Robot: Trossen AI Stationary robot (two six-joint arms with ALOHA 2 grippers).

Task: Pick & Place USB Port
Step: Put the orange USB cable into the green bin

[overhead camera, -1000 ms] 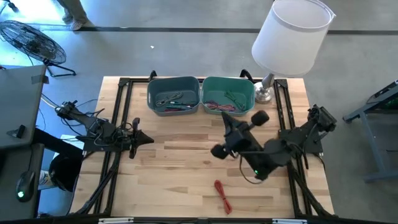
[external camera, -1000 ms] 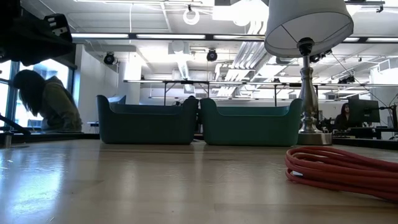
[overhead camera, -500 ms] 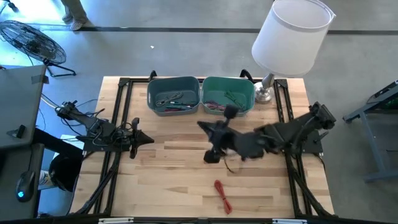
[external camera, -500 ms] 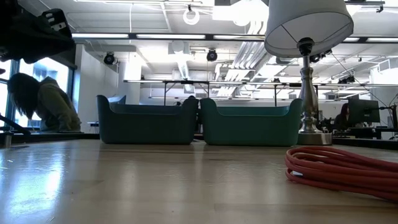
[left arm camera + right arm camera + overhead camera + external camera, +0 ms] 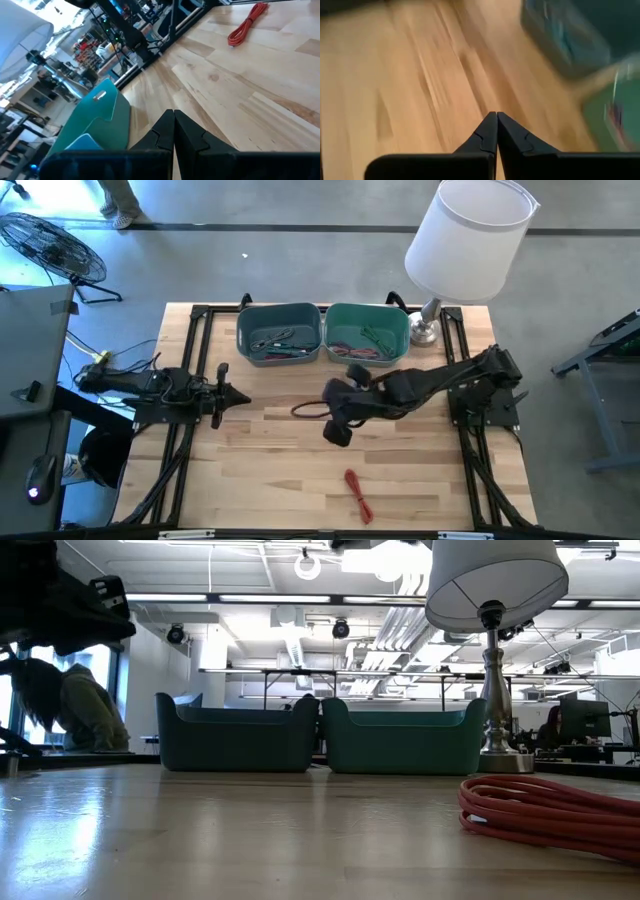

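Right hand (image 5: 331,404): reached out over the middle of the wooden surface (image 5: 280,470), fingers pressed together with nothing between them in the right wrist view; that view is smeared, so finer detail is uncertain.
Left hand (image 5: 243,396): at the left side of the surface, fingers pressed together and holding nothing in the left wrist view.
Red cable (image 5: 358,493): a coiled bundle lying on the surface near the front edge, well apart from both hands; it also shows at the right of the low view (image 5: 550,815) and in the left wrist view (image 5: 247,22).
Grey-blue bin (image 5: 278,334): at the far edge, left of centre, with dark cables inside.
Teal bin (image 5: 366,333): touching the grey-blue bin on its right, with green and reddish cables inside.
Lamp (image 5: 468,242): white shade, metal base at the far right corner, just beside the teal bin.
Person (image 5: 75,705): seated in the room beyond the surface, at the left of the low view.
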